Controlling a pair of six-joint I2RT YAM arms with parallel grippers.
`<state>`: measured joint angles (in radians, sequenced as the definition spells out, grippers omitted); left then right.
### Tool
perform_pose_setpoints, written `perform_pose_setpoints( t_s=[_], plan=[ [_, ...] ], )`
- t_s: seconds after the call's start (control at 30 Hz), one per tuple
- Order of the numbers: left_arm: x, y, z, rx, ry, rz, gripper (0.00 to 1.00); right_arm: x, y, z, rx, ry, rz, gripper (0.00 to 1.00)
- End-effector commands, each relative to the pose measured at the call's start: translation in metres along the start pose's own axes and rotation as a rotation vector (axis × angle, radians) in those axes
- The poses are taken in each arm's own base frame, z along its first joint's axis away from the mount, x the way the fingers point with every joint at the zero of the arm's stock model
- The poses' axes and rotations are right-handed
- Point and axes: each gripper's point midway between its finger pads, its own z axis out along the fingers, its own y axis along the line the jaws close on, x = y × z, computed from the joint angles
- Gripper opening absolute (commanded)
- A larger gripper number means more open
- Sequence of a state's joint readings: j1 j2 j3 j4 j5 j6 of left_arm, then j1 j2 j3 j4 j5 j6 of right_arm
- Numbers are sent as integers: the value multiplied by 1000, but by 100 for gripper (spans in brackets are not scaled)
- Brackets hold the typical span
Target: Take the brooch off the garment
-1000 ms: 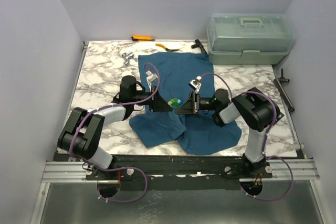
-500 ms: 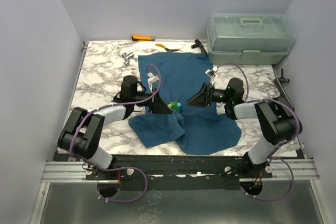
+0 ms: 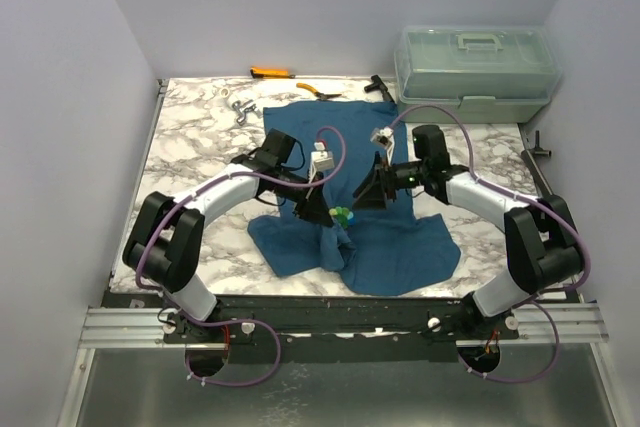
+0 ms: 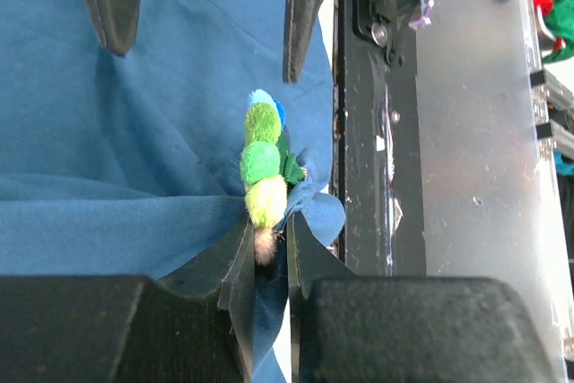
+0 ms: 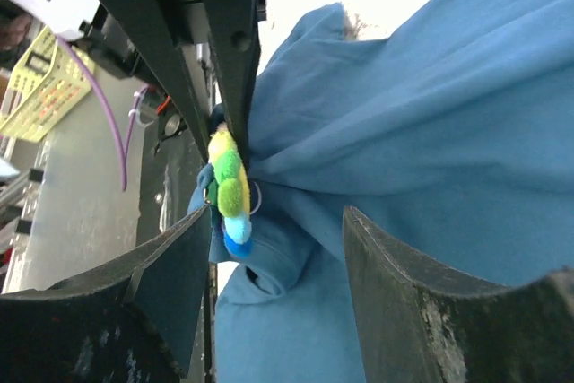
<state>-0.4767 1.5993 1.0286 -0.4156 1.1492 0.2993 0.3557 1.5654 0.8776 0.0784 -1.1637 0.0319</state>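
Observation:
The garment, a dark teal-blue T-shirt, lies spread on the marble table and is bunched up at its middle. The brooch is a small cluster of green, yellow and blue fuzzy balls pinned to that bunch. It also shows in the left wrist view and the right wrist view. My left gripper is shut on a fold of the garment right at the brooch's pale end. My right gripper is open, its jaws still short of the brooch.
A clear plastic toolbox stands at the back right. An orange-handled tool, pliers and small metal parts lie along the back edge. A black bar lies at the right edge. The black front rail is close below the garment.
My left gripper has moved nearer the front with the pinched fold and brooch. My right gripper has opened and moved a little to the right.

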Motion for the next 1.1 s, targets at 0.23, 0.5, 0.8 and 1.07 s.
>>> perform_pose_setpoints(
  t_s=[0.23,0.5,0.8,1.07],
  plan=[
    [18,-9,12,55,90,26,0,39,23,19,-101,84,24,63],
    [15,-6,14,62,92,16,0,45,31,34,-144,80,84,62],
    [17,-5,16,78,92,8,0,52,29,43,-139,100,96,45],
    [14,-3,15,73,88,2,1,54,28,48,-126,113,86,23]
  ],
)
